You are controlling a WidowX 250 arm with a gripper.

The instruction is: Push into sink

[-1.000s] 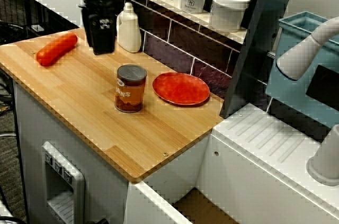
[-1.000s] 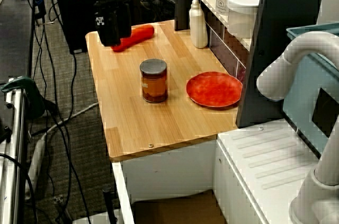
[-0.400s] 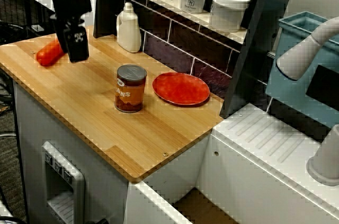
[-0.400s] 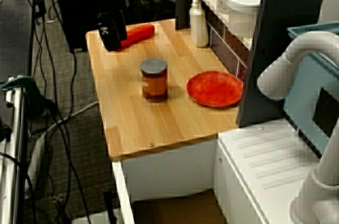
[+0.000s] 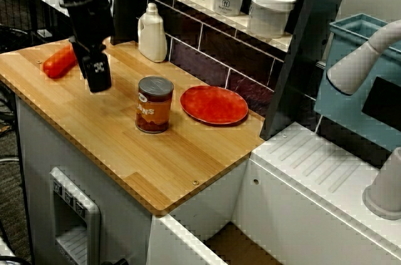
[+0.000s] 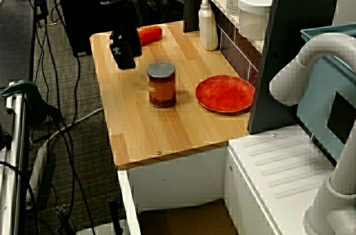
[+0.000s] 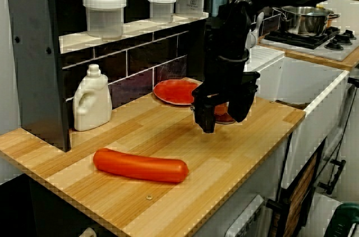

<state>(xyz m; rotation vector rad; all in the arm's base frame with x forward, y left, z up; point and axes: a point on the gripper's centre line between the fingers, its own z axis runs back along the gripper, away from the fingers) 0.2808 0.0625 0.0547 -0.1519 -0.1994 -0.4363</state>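
While the sink sits below the worktop's right end, the can stands mid-worktop between it and the gripper. Empty, its fingers spread apart in the view from the far end, the gripper hangs just beside the can, opposite the sink. The sausage lies farther away, slantwise across the worktop.

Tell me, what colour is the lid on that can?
Dark grey. The can itself is brown-orange; its lid shows best in the view from the counter's end.
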